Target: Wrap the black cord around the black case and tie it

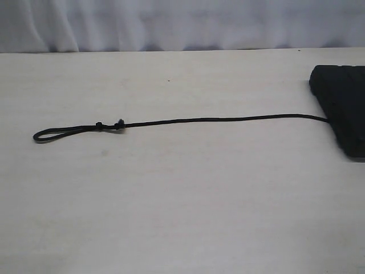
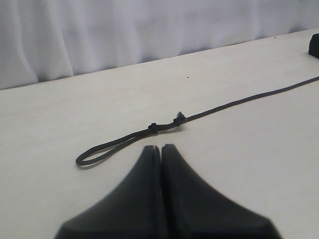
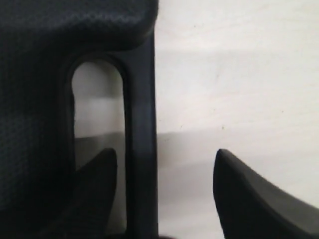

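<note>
Where one black cord [image 1: 199, 120] meets one black case [image 1: 345, 103], two knots [image 1: 99, 125], one loop [image 1: 57, 133]

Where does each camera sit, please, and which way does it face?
Exterior: off the arms, looking down across the table toward the curtain; black cord, black case, no robot part.
Left wrist: low over the table, facing the cord's loop past the shut left tool.
Right wrist: close above the case's handle; its bar shows within the open right tool.
Shared: exterior and left wrist show the loop.
</note>
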### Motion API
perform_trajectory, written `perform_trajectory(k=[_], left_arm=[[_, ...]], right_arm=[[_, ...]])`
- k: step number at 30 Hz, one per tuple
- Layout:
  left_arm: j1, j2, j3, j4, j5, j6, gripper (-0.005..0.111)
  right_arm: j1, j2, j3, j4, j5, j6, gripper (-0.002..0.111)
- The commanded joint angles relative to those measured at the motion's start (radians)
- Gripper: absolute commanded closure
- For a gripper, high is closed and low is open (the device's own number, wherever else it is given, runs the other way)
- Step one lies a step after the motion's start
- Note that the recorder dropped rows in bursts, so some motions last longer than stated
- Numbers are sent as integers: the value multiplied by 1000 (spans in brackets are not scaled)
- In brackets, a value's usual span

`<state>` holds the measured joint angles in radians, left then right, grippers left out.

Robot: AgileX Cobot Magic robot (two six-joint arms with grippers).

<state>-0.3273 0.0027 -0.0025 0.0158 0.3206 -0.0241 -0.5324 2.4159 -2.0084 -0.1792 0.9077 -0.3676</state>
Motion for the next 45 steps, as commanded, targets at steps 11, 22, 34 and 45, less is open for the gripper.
perform_trajectory(k=[11, 22, 34, 45], left_arm=[[2, -3, 2, -1, -12, -6, 107], [2, -3, 2, -1, -12, -6, 107], [2, -3, 2, -1, -12, -6, 107], [2, -3, 2, -1, -12, -6, 107]], right_arm=[[0, -86, -2, 61, 17, -22, 104], [54, -306, -2, 268, 234, -127, 104], [364, -478, -2, 237, 297, 80, 104], [664, -693, 339, 64, 48, 377, 104]])
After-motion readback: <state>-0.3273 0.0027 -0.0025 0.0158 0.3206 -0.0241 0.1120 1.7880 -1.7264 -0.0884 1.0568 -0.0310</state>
